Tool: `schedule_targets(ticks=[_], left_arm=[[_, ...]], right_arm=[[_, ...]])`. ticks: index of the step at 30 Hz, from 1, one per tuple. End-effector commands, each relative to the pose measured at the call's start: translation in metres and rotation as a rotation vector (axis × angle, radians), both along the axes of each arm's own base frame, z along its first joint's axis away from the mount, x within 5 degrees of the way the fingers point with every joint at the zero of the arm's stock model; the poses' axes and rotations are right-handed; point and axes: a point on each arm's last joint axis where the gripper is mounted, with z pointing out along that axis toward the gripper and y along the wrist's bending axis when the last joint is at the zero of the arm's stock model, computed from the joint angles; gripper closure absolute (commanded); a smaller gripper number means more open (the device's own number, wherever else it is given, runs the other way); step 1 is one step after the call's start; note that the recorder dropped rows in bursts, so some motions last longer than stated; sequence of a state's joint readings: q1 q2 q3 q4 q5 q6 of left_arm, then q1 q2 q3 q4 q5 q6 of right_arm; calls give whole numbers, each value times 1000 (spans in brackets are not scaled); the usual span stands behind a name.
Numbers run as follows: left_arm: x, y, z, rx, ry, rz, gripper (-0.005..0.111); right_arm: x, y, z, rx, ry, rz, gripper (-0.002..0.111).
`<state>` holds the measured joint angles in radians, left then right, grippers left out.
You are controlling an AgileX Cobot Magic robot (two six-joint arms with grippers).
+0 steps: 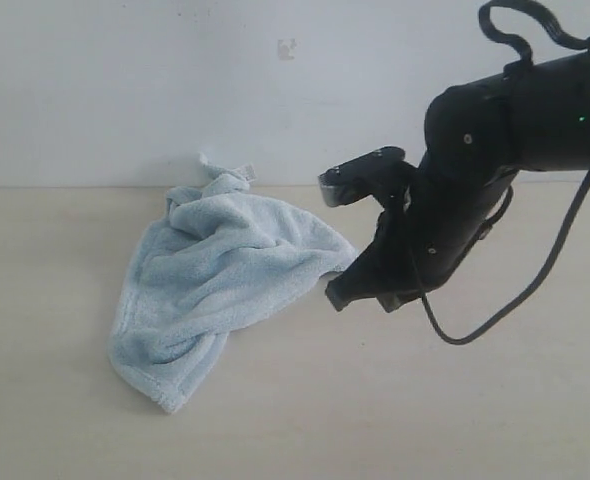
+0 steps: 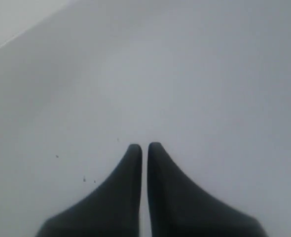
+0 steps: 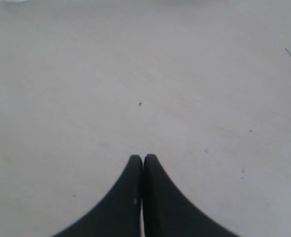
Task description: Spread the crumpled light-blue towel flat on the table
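The light-blue towel [image 1: 225, 270] lies crumpled in a bunched heap left of the table's [image 1: 395, 410] middle, with a small white tab [image 1: 208, 160] at its far tip. My right gripper [image 1: 337, 296] hovers just beside the towel's right corner, its black fingers pressed together with nothing between them. In the right wrist view that gripper [image 3: 143, 157] is shut over bare beige table [image 3: 135, 89]. The left gripper [image 2: 144, 146] is shut too, over a plain pale surface [image 2: 160, 74], and the left arm is out of the exterior view.
A white wall [image 1: 125, 90] rises behind the table's far edge. A black cable [image 1: 475, 335] loops down from the right arm [image 1: 515, 120] over the tabletop. Bare table stretches in front of and to the right of the towel.
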<state>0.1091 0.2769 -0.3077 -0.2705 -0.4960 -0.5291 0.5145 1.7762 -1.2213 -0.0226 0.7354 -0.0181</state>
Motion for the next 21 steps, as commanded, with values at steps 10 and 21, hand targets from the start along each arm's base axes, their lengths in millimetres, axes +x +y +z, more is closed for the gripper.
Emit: schedule_targets(ticks=[10, 21], left_arm=[[213, -9, -101, 988, 1193, -182, 103], [244, -130, -129, 1447, 1370, -600, 103]], right_arm=[[0, -13, 2, -44, 44, -31, 108], [1, -13, 3, -41, 28, -26, 108]])
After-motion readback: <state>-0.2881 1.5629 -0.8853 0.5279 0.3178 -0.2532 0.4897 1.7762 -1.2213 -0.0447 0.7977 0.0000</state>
